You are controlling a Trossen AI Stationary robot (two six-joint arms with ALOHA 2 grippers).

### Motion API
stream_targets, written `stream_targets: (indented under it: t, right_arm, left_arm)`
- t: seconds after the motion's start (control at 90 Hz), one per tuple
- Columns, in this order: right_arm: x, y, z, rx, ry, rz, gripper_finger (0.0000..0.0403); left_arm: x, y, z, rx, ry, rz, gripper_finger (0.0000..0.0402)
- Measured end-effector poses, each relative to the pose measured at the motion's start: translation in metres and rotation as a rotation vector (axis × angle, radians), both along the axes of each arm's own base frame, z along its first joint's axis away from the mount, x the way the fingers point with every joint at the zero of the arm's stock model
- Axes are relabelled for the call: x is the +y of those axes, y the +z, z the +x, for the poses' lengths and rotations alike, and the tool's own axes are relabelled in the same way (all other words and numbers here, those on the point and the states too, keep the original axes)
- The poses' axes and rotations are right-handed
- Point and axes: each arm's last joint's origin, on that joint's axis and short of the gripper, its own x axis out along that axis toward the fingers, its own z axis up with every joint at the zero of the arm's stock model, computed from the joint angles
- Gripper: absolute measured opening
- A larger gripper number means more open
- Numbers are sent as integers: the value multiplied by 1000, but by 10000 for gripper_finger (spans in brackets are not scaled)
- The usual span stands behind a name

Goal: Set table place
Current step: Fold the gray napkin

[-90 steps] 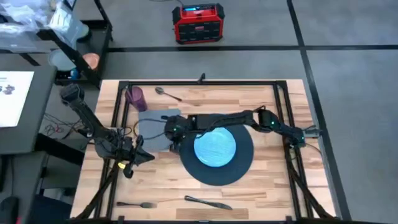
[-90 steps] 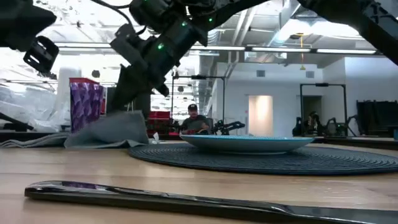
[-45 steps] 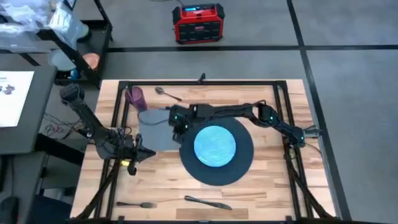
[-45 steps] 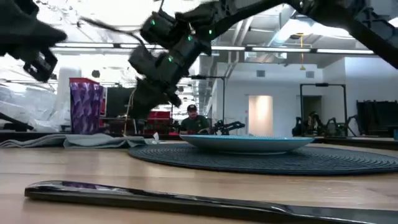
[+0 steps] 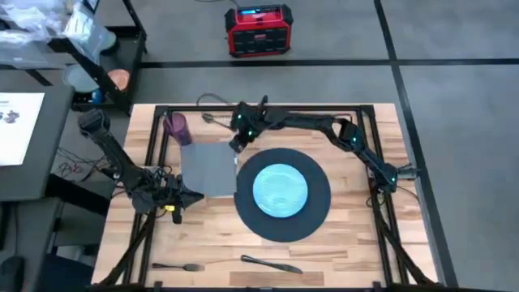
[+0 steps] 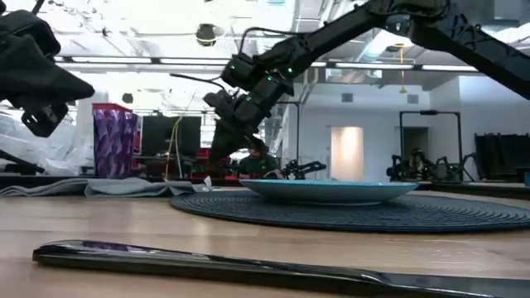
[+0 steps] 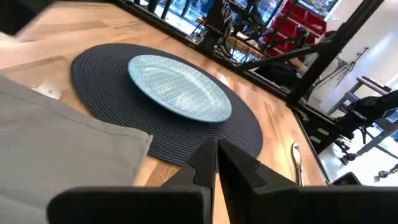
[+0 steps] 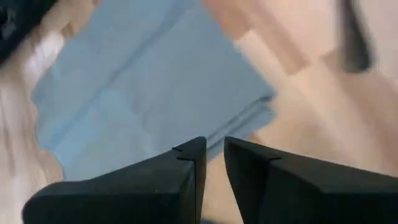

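Napkin just below rt gripper.

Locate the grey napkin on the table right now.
In the high view, the grey napkin lies flat left of the mat, below the purple cup.

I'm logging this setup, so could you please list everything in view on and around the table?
table: one, light wood with black rail frame, centre.
mat: one, dark navy, round, mid-table.
plate: one, light blue, on the mat.
napkin: one, grey, flat, left of the mat.
cup: one, purple, far left corner.
spoon: one, far edge.
fork: one, near edge, left.
knife: one, dark, near edge.
red case: one, on the floor beyond.
left gripper: shut, by the napkin's near left corner.
right gripper: nearly closed, empty, above the napkin's far right corner.
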Motion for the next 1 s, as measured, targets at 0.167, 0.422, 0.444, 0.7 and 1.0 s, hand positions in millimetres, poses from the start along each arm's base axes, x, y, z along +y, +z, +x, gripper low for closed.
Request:
stream_targets:
  t: [0.167, 0.422, 0.444, 0.7, 1.0]
  right_arm:
    - [-6, 2, 0, -44, -16, 64, 63]
    - [-6, 3, 1, -50, -28, 85, 123]
    - [-6, 3, 1, -50, -31, 88, 128]
    - [-3, 9, -3, 16, -114, 275, 167]
    - [-6, 16, -15, 160, -217, 331, 146]
  left_arm:
    - [0, 0, 0, -1, 0, -1, 0]
    - [0, 0, 0, -1, 0, -1, 0]
    - [0, 0, 0, -1, 0, -2, 0]
    - [0, 0, 0, -3, 2, -15, 0]
    - [0, 1, 0, -10, 3, -31, 0]
